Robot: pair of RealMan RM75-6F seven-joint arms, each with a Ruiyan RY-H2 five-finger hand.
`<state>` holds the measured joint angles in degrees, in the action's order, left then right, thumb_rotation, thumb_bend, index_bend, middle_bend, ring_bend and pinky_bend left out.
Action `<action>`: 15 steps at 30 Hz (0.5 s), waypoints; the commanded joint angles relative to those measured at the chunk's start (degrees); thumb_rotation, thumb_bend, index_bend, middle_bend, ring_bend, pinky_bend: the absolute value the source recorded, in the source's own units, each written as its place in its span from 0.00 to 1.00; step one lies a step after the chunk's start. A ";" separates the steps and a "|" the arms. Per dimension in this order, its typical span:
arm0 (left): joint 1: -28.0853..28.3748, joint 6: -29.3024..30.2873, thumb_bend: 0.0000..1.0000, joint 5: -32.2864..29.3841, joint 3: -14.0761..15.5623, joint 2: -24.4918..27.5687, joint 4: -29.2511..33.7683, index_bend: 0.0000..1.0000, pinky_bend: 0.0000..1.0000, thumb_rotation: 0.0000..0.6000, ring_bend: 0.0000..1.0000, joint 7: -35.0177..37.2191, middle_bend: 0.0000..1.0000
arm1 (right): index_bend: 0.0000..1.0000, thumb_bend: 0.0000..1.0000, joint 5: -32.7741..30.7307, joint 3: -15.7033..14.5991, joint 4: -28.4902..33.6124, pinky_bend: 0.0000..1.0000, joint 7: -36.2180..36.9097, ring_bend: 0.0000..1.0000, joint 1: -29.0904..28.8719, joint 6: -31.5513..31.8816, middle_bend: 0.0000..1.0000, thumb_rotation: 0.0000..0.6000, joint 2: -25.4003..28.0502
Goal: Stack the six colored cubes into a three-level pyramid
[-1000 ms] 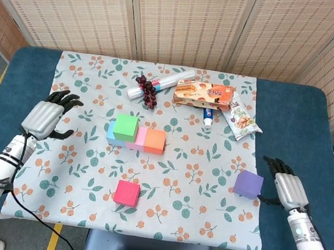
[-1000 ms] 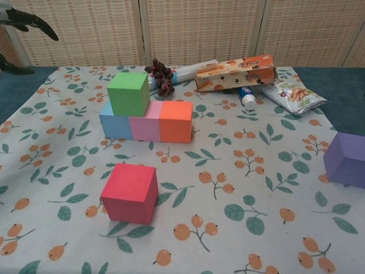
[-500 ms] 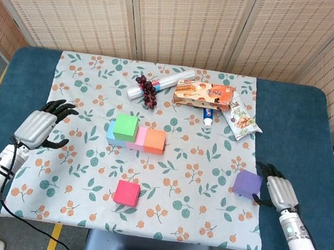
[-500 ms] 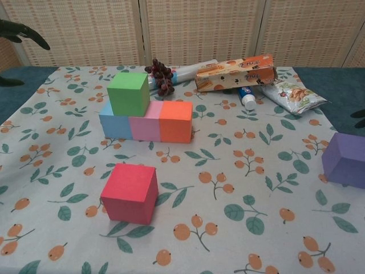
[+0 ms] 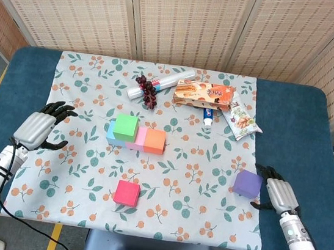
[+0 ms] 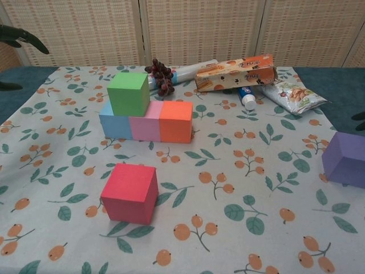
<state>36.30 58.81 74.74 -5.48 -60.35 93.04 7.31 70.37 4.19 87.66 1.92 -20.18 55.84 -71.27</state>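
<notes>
Since a second ago, my right arm has come down and inward: my right hand (image 5: 276, 192) has closed in on the purple cube (image 5: 248, 183), and my left hand (image 5: 38, 129) has drifted slightly outward and back toward me beside the cloth.

Nothing else has shifted. The blue cube (image 6: 113, 121), pink cube (image 6: 146, 124) and orange cube (image 6: 176, 120) sit touching in a row, with the green cube (image 6: 129, 93) on top toward the blue end. The red cube (image 6: 131, 192) stands alone nearer me; the purple cube sits at the cloth's right edge.

I judge these cubes light and stiff, probably foam or painted wood, with matte faces that should not slip much. Opposite vertical faces are the place to take hold, thumb on one side and fingers on the other, keeping the top level for placing.

My right hand lies just beside the purple cube, fingers spread and curving toward its near faces; I cannot tell whether any fingertip touches yet, but nothing is held. My left hand hangs with fingers spread, empty, well apart from the stack.
</notes>
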 commanded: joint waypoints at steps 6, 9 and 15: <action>-0.66 -0.23 0.28 0.62 -0.30 -0.42 -0.63 0.20 0.12 1.00 0.03 0.72 0.12 | 0.15 0.03 -2.12 1.03 -3.97 0.15 0.28 0.00 -1.78 -2.55 0.12 1.00 -2.97; -1.04 0.05 0.28 0.84 -0.39 -0.57 -0.95 0.20 0.12 1.00 0.03 0.50 0.12 | 0.27 0.03 -2.50 1.40 -4.57 0.16 0.20 0.00 -2.03 -2.49 0.14 1.00 -3.62; -2.28 2.52 0.28 2.17 -0.32 -1.58 -1.98 0.20 0.12 1.00 0.03 -1.80 0.12 | 0.45 0.07 -0.80 2.53 -0.48 0.17 0.55 0.03 -2.80 -1.47 0.18 1.00 -1.02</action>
<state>34.37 60.88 76.36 -5.94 -61.65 91.39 6.16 68.67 6.26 85.36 2.27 -22.58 54.03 -73.67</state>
